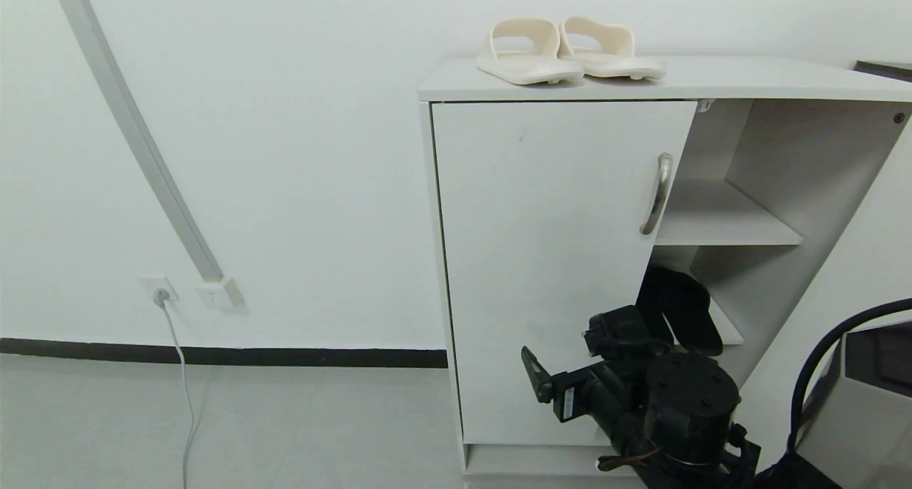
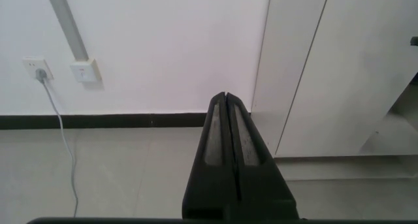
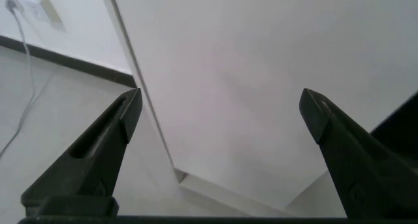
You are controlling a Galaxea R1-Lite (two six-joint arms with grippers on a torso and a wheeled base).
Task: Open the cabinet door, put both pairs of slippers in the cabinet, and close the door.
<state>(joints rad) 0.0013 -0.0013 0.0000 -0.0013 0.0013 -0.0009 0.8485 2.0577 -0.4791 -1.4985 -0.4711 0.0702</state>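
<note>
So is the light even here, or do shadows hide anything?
Head view: soft, even light with no glare; the black slippers sit in shade on the lower shelf, merging with the dark right gripper. Right wrist view: the cabinet door is evenly lit, with only faint shading.

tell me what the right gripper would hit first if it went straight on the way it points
Most likely the cabinet door. The right gripper is open and faces the lower part of the door's closed front, with nothing in between. How close it is cannot be told.
</note>
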